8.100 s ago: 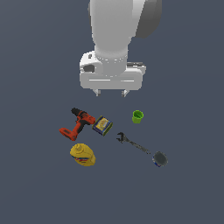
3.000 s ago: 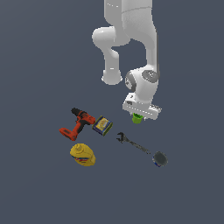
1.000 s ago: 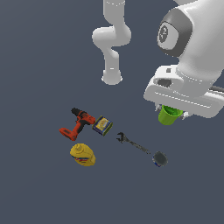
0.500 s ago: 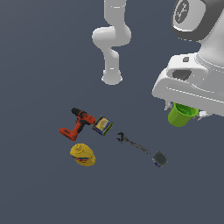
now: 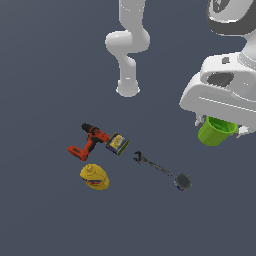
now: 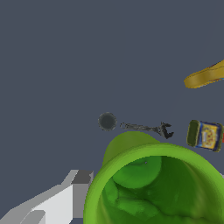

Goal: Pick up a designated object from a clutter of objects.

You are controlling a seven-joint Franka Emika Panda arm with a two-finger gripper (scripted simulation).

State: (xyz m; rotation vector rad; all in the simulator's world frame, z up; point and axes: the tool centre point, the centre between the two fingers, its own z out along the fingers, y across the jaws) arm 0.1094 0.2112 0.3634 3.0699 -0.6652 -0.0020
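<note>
Claw point(image 5: 218, 126) grips green cup point(image 5: 216, 131) aloft.

The green cup point(image 5: 216, 131) looks like smooth, slightly glossy plastic; the wrench point(image 5: 152, 164) beside the blue-yellow box point(image 5: 117, 143) looks like dull dark metal.

The cup point(image 5: 216, 131) hangs in the pincer point(image 5: 220, 125), well above the wrench point(image 5: 152, 164) and drill point(image 5: 88, 142).
</note>
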